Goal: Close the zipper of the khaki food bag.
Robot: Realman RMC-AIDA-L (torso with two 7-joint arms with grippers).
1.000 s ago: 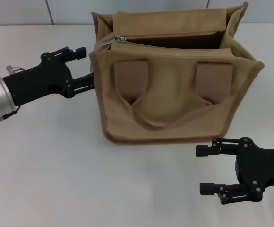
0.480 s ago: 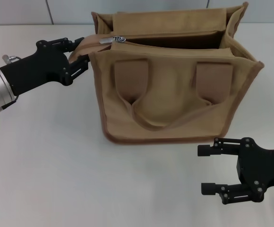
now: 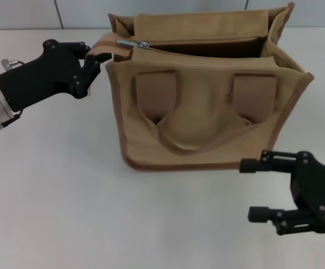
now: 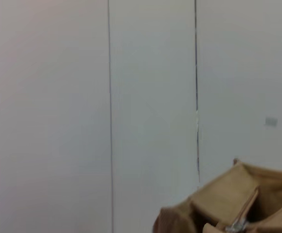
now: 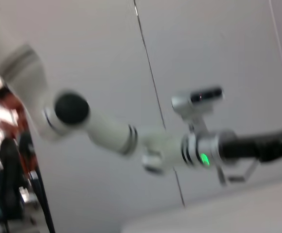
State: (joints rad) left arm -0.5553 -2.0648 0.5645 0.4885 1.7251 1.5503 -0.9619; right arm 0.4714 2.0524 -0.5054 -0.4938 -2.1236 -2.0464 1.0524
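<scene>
At far left of the head view, the left gripper (image 3: 93, 58) sits against the upper left corner of the khaki food bag (image 3: 207, 106), its fingers clenched on the brown end tab (image 3: 103, 46) that sticks out past the bag's edge. Just right of that grip lies the silver pull tab (image 3: 134, 43), at the left end of the zipper (image 3: 196, 40); track to its right gapes open, interior visible, so closing has not begun. Bag stands upright on the white table (image 3: 56, 185), centre of the scene, handle loop hanging down its front face. Right gripper (image 3: 266, 190) hovers low over the table by the bag's lower right corner, jaws spread, holding nothing, well apart from the pull tab. Left wrist view catches only the bag's top corner with the pull tab (image 4: 237, 225) glinting. Risks, as judged: the end tab is soft cloth and could slip from the pinch once the slider is drawn rightward; without that anchor the bag would drag or tip instead of zipping. The small pull tab lies flat, so the right gripper may miss it or pinch canvas.
</scene>
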